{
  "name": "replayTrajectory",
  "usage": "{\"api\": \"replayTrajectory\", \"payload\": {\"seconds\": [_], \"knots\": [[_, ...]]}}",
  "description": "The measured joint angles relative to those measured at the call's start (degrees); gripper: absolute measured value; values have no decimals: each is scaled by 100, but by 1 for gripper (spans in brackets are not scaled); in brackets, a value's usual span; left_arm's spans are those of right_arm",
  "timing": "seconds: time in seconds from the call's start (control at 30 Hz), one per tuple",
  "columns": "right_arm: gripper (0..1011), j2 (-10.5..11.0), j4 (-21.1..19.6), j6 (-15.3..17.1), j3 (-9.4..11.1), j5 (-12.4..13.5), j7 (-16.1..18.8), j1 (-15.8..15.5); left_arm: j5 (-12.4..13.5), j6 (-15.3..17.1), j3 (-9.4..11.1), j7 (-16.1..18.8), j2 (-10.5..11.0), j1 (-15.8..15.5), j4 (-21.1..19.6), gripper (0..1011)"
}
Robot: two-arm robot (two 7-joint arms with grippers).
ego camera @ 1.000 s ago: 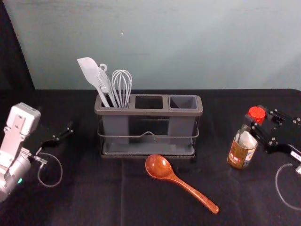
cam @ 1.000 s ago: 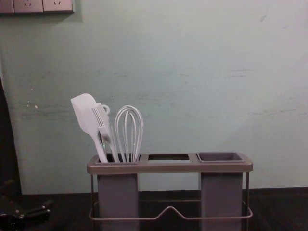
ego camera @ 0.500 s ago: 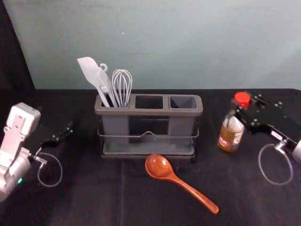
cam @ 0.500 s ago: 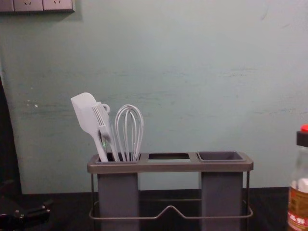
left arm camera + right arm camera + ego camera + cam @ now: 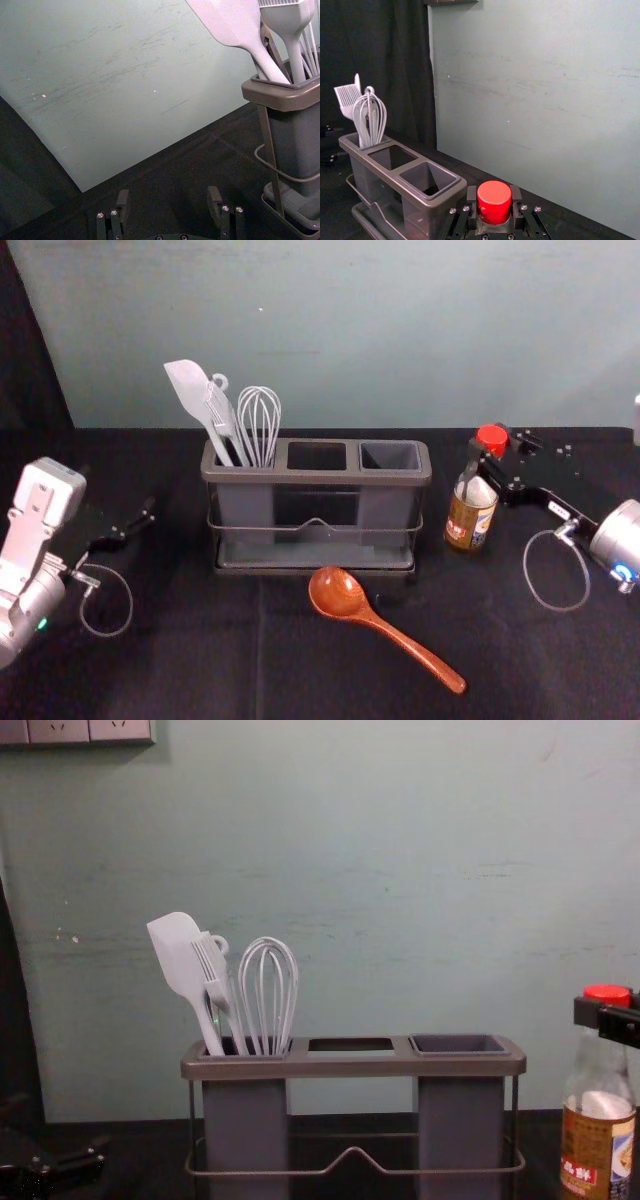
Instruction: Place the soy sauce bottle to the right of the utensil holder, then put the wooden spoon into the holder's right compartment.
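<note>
soy sauce bottle (image 5: pixel 470 524) has shifted inward, now upright near the utensil holder's (image 5: pixel 340 479) right side, neck clamped in the right gripper (image 5: pixel 494 200); release appears close. wooden spoon (image 5: pixel 338 594) lies in front, pending; left gripper (image 5: pixel 168 196) parked wide, far left.

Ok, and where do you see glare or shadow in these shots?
Head view: a bright glint in the bowl of the wooden spoon, a blue light glowing at right; left wrist view: tiny highlights on the screws of the left end effector, its dark fingers close in tone to the black cloth; right wrist view: dimness inside the utensil holder.
</note>
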Motion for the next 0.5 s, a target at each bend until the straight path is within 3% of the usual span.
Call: {"api": "replayTrajectory", "payload": {"seconds": [0.5], "knots": [[390,-223,536,44,-228,-129,102,441,0,0,0,0,0,0,0,1012]]}}
